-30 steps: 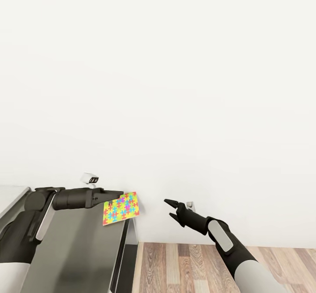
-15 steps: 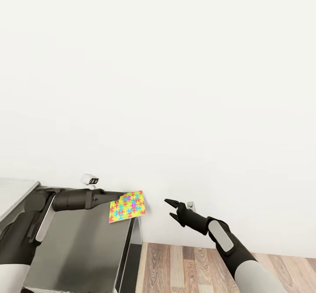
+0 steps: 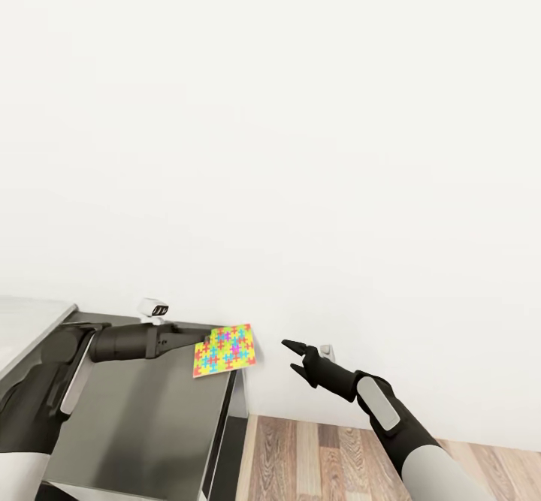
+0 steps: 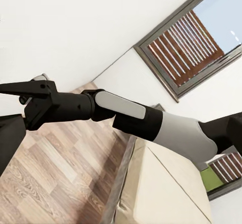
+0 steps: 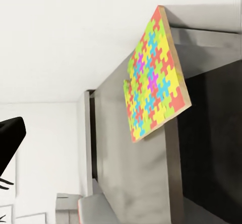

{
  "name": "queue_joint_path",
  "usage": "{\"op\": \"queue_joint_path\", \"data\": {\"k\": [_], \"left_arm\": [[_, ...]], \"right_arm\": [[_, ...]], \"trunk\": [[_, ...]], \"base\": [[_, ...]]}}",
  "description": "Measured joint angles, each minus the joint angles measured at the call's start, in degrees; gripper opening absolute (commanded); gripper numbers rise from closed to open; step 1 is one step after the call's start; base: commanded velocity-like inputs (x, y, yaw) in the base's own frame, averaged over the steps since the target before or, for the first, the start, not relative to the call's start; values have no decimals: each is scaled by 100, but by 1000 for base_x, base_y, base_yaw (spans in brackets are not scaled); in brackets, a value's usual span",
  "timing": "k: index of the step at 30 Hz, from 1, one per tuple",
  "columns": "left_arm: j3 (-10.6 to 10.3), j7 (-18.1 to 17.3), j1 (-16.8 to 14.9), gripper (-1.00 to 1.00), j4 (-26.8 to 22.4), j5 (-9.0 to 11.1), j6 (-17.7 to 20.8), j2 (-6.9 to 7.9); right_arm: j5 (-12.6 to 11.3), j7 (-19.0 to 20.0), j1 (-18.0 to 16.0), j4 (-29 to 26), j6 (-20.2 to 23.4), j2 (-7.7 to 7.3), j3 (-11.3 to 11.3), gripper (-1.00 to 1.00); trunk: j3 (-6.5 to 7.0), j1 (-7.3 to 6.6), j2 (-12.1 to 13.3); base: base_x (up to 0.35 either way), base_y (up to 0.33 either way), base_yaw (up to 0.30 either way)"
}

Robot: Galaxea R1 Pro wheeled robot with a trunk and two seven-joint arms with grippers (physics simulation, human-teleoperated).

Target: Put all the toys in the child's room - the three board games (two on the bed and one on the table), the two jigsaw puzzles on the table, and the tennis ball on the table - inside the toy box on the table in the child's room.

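**Puzzle held over the table's end**

Now the left gripper [image 3: 201,333] is clamped on one edge of a jigsaw puzzle [image 3: 225,350], holding the bright square tilted in the air above the far end of the table [image 3: 143,426], close to the white wall [image 3: 300,148]. Seen from the head camera, the puzzle sits at about seven o'clock, low in the view. In the right wrist view the puzzle [image 5: 154,78] hangs above the grey top. The right gripper [image 3: 294,357] hovers at roughly six o'clock, off the table's end and above the wooden floor [image 3: 338,456], its fingers spread with nothing between them. It lies near the puzzle without touching.
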Motion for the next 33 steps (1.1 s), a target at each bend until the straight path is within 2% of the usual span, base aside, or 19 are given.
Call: {"op": "queue_joint_path", "data": {"k": [19, 25, 33], "left_arm": [[-5, 0, 6, 100, 0, -5, 0, 1], [0, 1, 6, 100, 0, -3, 0, 1], [-1, 0, 6, 100, 0, -3, 0, 1]], "right_arm": [[1, -3, 9, -8, 0, -5, -10, 100], [0, -5, 8, -8, 0, -5, -11, 100], [0, -6, 8, -2, 0, -5, -11, 100]], "trunk": [[-341, 418, -763], [-341, 418, -764], [-312, 418, -764]], "base": [[0, 0, 0], [0, 0, 26], [0, 0, 200]]}}
